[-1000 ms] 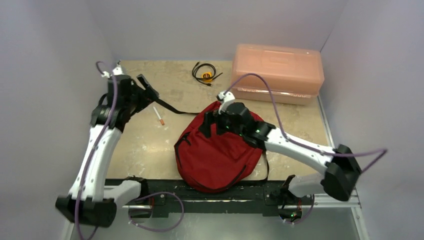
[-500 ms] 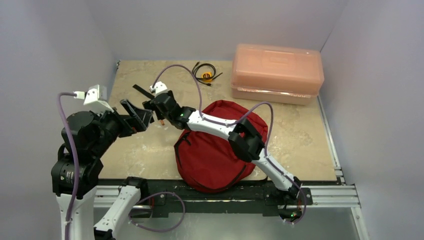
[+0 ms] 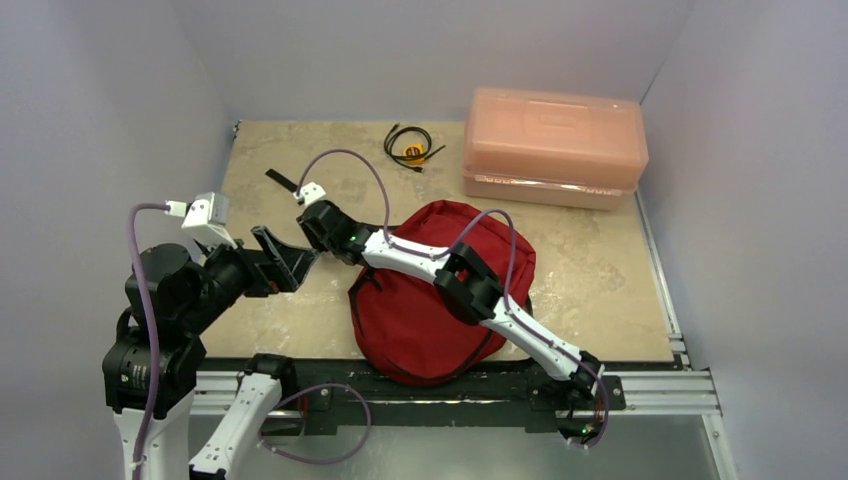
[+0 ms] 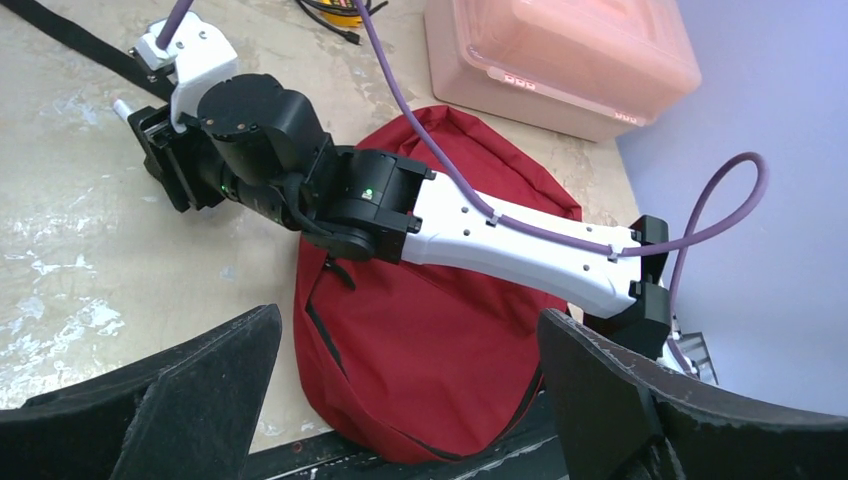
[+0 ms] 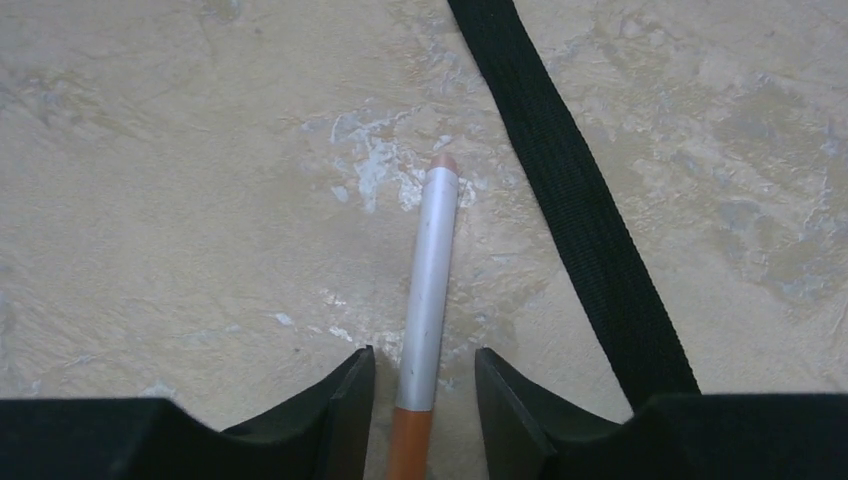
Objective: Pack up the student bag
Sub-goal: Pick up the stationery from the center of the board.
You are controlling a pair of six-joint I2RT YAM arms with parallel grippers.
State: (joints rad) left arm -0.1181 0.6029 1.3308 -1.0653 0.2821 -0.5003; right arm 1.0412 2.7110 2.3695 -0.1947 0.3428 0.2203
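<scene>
Our right fingers (image 5: 335, 400) straddle the pen (image 5: 430, 260), a sliver apart each side, not gripping; a strap (image 5: 570, 200) lies just right. Our left fingers (image 4: 200, 390) gape empty over the desk's (image 3: 300, 310) left side. The bag (image 3: 430, 320) sits against the near edge.

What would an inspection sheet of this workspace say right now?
Surface: beige marbled table, scuffed white in spots.
Job's things: dark red student bag lies at the near edge, and the right arm reaches over it. A silver and orange pen lies flat on the table.
Clutter: pink translucent box at the far right; coiled black cord at the far middle; black strap beside the pen.
Grippers: left gripper is open wide, raised and empty. Right gripper is low, with its jaws astride the pen and narrow gaps on both sides.
Cables: purple arm cable loops free above the table.
Surroundings: plain pale walls; metal rail at the near edge.
</scene>
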